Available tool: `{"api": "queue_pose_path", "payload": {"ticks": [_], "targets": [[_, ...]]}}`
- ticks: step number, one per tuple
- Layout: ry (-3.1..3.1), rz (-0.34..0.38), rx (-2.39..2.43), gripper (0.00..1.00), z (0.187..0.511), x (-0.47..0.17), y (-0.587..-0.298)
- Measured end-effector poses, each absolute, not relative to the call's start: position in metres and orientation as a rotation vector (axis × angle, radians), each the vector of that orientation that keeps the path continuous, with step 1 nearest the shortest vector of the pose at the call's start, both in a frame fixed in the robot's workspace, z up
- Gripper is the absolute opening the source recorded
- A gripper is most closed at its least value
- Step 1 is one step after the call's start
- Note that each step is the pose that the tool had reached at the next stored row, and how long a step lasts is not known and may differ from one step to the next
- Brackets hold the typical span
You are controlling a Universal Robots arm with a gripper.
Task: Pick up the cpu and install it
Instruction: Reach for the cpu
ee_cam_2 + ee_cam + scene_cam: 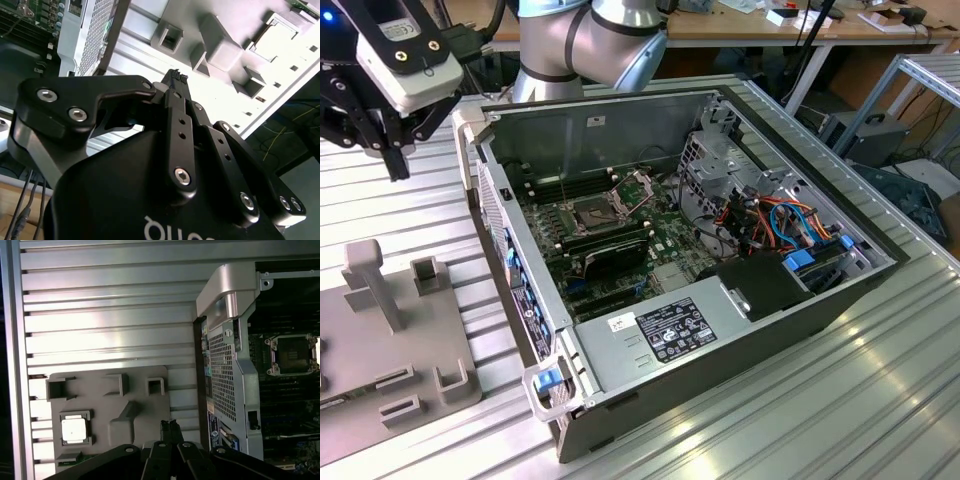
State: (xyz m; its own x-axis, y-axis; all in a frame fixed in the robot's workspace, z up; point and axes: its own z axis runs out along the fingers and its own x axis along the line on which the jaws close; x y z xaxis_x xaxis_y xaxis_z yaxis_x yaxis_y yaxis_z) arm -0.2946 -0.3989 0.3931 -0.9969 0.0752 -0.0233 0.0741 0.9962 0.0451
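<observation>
cpu (pixel 74 429): lies flat in a pocket of the grey tray (pixel 137 377), not yet picked up.
end effector (pixel 170 430): fingers together, empty, above the tray, apart from the cpu.
socket (pixel 293 354): looks empty.
step: likely the approach to the pick; a grasp calls for parted fingers centred over the cpu.

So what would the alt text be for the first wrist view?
A silver cpu sits in a recess of a grey tray on a ribbed metal table, with the shut gripper hovering clear of it. Beside the tray lies an open computer case showing its socket.
</observation>
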Motion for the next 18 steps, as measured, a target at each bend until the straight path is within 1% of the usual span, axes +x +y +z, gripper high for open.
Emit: {"api": "queue_pose_path", "payload": {"ticks": [18], "targets": [[3.114,0.069,0.117,0.11,0.393,-0.314,-0.399]]}}
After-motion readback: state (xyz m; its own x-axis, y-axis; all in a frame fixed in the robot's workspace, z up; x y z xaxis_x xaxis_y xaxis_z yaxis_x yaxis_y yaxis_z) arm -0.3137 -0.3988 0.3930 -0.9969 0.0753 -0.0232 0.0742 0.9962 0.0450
